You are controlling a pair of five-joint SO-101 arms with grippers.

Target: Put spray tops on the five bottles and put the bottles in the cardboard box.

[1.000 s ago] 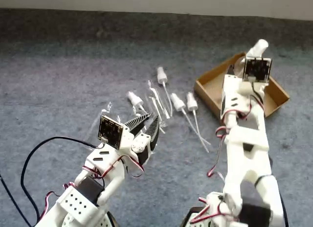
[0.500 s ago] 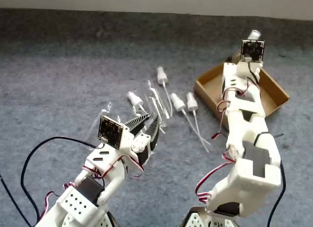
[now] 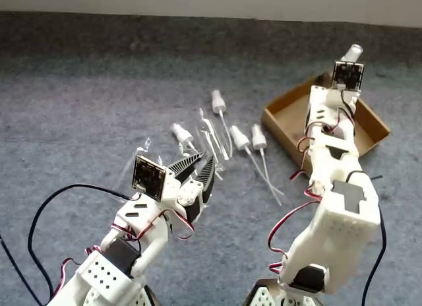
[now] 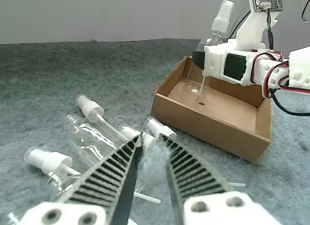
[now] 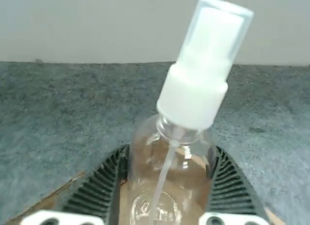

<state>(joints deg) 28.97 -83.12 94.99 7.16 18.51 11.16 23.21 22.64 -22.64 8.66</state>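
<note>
**Capped bottle held over the box, four tops waiting**

The right gripper (image 5: 169, 162) has its fingers closed around a clear bottle (image 5: 167, 191) that already carries its spray top (image 5: 201, 74). In the left wrist view the bottle hangs tilted over the cardboard box (image 4: 208, 128), its base low between the walls and close to the box floor. I cannot tell whether it touches.

My reading is that the boxing step for this bottle is in hand. The next move calls for easing the base onto the floor, opening the fingers and lifting straight out. That way the fingers should not drag the bottle over or catch the box rim.

The left gripper (image 4: 151, 140) hovers just above the loose parts with its fingers at a narrow gap and something blurry between them. Below it lie a bare bottle (image 4: 94, 137) on its side and several loose spray tops (image 3: 217, 101) with long dip tubes, scattered close together on the grey worktop (image 3: 99, 88).

The right arm reaches across the box's near wall, so any withdrawal has to clear that edge. Bare cardboard shows on the box floor beside the bottle, enough for it to lie down. A strip of worktop separates the box's corner from the nearest tops and tubes. The left arm's pick looks tighter, with tubes crossing one another.
</note>
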